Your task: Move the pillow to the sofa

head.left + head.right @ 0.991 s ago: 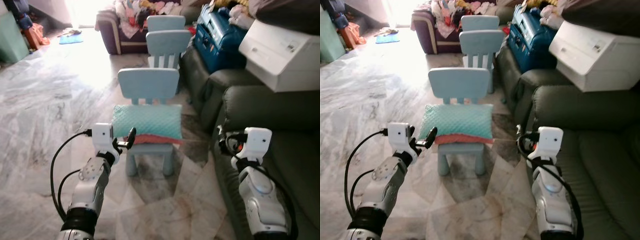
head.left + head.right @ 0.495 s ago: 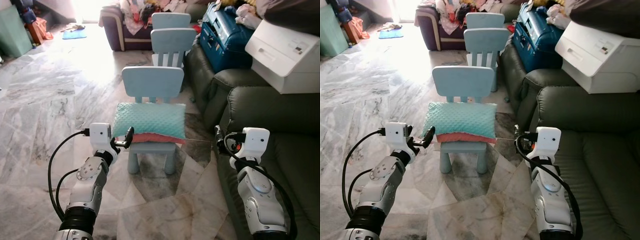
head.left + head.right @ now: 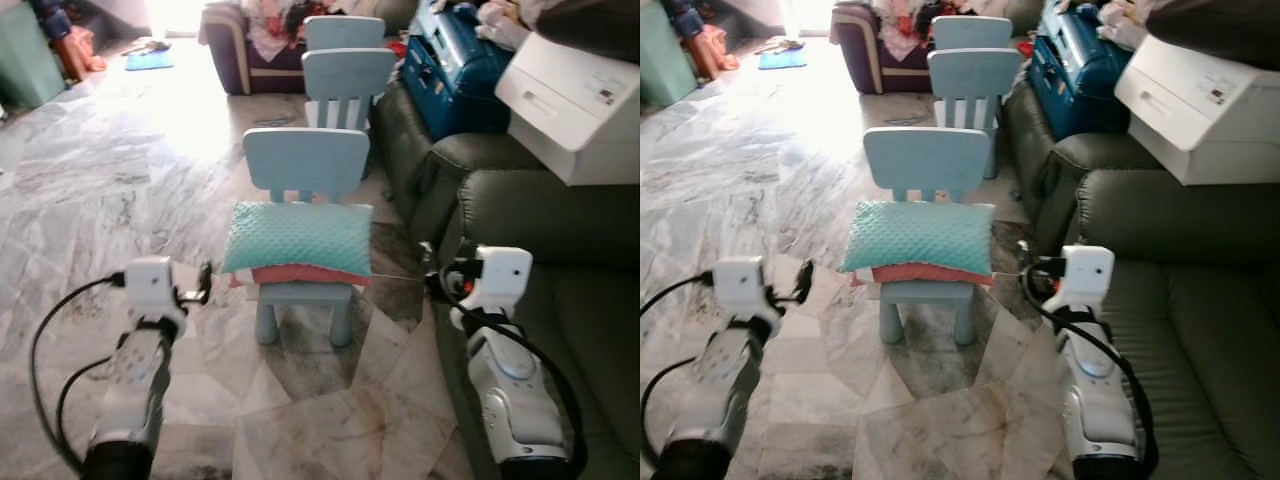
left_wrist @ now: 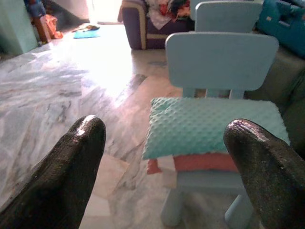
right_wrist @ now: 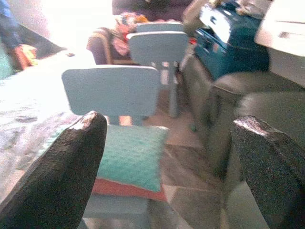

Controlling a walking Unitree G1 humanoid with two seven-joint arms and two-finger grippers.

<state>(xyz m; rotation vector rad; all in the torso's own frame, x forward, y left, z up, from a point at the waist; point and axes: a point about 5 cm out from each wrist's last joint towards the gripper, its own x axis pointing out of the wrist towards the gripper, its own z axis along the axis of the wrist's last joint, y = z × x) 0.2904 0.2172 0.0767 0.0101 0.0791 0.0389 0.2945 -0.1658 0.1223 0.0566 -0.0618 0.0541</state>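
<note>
**Teal pillow on the small chair, both tools held short of it**

The teal pillow (image 3: pixel 297 237) lies flat across the seat of a small light-blue chair (image 3: pixel 305 165), resting on a thinner coral cushion (image 3: pixel 310 274) whose edge shows beneath it. The pillow's back edge sits against the chair's backrest, and its ends overhang the seat slightly on both sides.

The left tool (image 4: pixel 167 157) is raised to the robot's left of the chair, near the pillow's left end but apart from it; its 2 black fingers (image 4: pixel 71 162) are spread wide, with the pillow and chair seen between them and nothing pinched. The right tool (image 5: pixel 167 167) is raised between the chair and the sofa, near the pillow's right end and not touching it; its 2 fingers (image 5: pixel 62 167) are also spread wide around empty air.

The dark grey-green sofa (image 3: pixel 560 230) stands to the robot's right of the chair, its armrest just beside the right arm. A white box-like appliance (image 3: pixel 575 90) rests on the sofa's back, and a blue case (image 3: pixel 455 60) lies on the seat further along. 2 more light-blue chairs (image 3: pixel 345 75) stand in a row behind the first. The floor (image 3: pixel 110 200) is grey marble tile, brightly lit farther away, where a dark purple sofa (image 3: pixel 235 45) piled with clothes stands.
</note>
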